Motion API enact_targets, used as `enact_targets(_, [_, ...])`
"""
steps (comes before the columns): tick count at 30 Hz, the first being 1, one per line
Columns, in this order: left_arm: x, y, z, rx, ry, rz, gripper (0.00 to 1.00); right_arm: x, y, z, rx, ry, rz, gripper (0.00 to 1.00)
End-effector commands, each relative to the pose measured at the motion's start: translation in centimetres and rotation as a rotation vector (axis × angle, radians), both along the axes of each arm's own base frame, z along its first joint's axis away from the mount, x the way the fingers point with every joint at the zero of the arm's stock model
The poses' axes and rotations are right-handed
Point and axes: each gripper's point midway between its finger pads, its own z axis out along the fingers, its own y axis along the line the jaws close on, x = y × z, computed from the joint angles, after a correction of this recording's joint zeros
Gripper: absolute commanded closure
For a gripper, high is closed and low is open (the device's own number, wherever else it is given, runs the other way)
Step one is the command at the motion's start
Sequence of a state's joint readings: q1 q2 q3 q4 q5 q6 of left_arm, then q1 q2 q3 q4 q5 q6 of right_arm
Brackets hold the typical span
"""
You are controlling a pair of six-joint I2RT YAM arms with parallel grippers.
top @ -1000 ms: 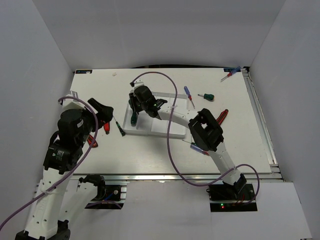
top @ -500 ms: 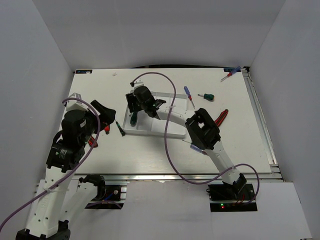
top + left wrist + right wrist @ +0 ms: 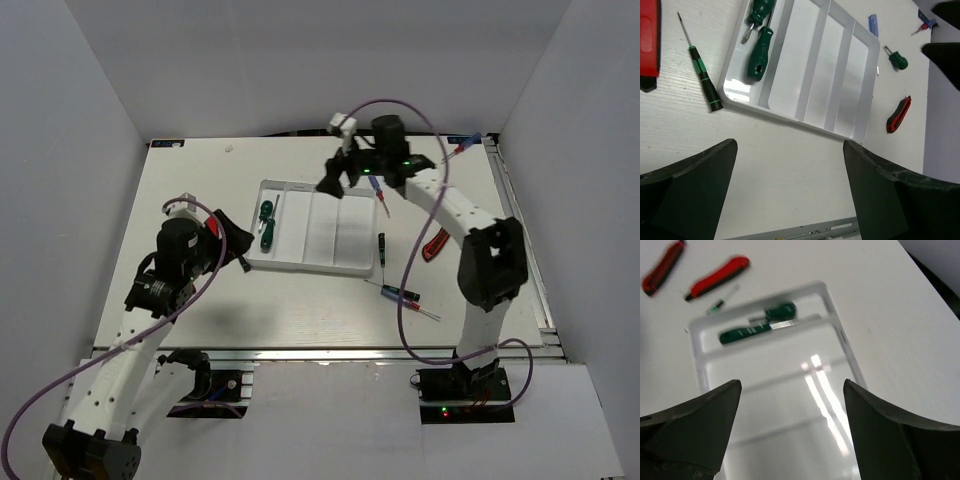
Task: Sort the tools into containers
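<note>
Since a second ago the right gripper [image 3: 791, 390] has drawn off the tray's left end to hang over its far edge, jaws spread wide and holding nothing (only blurred tray shows between them). Two green-handled screwdrivers [image 3: 266, 222] lie in the leftmost compartment of the white tray [image 3: 300, 266], nearer and left of that gripper. The left gripper [image 3: 789, 146] also gapes empty above the table beside the tray's left end, with a thin green-and-black precision driver [image 3: 702, 82] just outside the tray wall.

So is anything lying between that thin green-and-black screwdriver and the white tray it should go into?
Nothing visible. The thin green-and-black screwdriver lies on the table just beside the tray, with only bare surface between them. The tray's own low wall is all it has to clear.
</note>
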State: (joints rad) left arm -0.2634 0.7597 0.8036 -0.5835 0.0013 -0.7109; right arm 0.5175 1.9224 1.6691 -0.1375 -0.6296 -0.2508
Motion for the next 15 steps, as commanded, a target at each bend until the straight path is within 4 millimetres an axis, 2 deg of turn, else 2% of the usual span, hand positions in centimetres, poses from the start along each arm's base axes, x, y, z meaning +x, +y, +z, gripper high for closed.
enact_targets(1, [1.2,-1.4,0.6,-0.021,-0.054,-0.077,0.02,-0.8,-7.3,-5.0,-0.166,0.053,-0.010,0.11])
enact_targets(2, [1.5,-1.6,0.0,-0.017,-0.035,-0.082,0.02,-0.1,-9.3,-5.7,-0.201,0.063,-0.066,0.11])
enact_targets(3, [1.8,-1.7,-0.3,-0.013,-0.036,-0.089,0.02,1.1,-12.4,-6.2,-0.226,0.061,-0.125,0.11])
enact_targets(4, [2.0,-1.9,-0.6,-0.013,-0.030,-0.097,0.02,1.4,-14.2,-6.7,-0.254,0.066,-0.158,0.11])
enact_targets(5, [2.3,-2.1,-0.8,-0.016,-0.027,-0.100,0.02,2.2,-17.2,-7.4,-0.299,0.072,-0.215,0.10])
enact_targets(8, [2.9,-2.5,-1.6,-0.020,-0.014,-0.115,0.02,3.0,-21.4,-9.0,-0.400,-0.038,-0.139,0.11])
enact_targets(9, [3.0,-2.6,-1.7,-0.020,-0.011,-0.117,0.02,2.1,-22.2,-10.0,-0.436,-0.030,-0.080,0.11])
enact_targets(10, [3.1,-2.7,-1.8,-0.021,-0.008,-0.122,0.02,3.1,-23.0,-10.5,-0.488,-0.114,-0.013,0.11])
enact_targets(11, [3.2,-2.9,-1.9,-0.027,-0.006,-0.127,0.02,3.8,-24.4,-11.0,-0.526,-0.126,-0.016,0.11])
enact_targets(12, [3.4,-3.0,-2.2,-0.024,0.005,-0.133,0.02,4.2,-25.0,-12.3,-0.549,-0.103,-0.001,0.11])
enact_targets(13, [3.5,-3.1,-2.2,-0.024,0.007,-0.134,0.02,4.9,-25.6,-12.3,-0.561,-0.129,0.016,0.11])
enact_targets(14, [3.5,-3.1,-2.4,-0.027,0.014,-0.137,0.02,6.6,-26.5,-11.1,-0.562,-0.166,-0.009,0.10])
enact_targets(15, [3.6,-3.2,-2.4,-0.030,0.018,-0.138,0.02,7.1,-26.8,-12.2,-0.565,-0.139,-0.003,0.11])
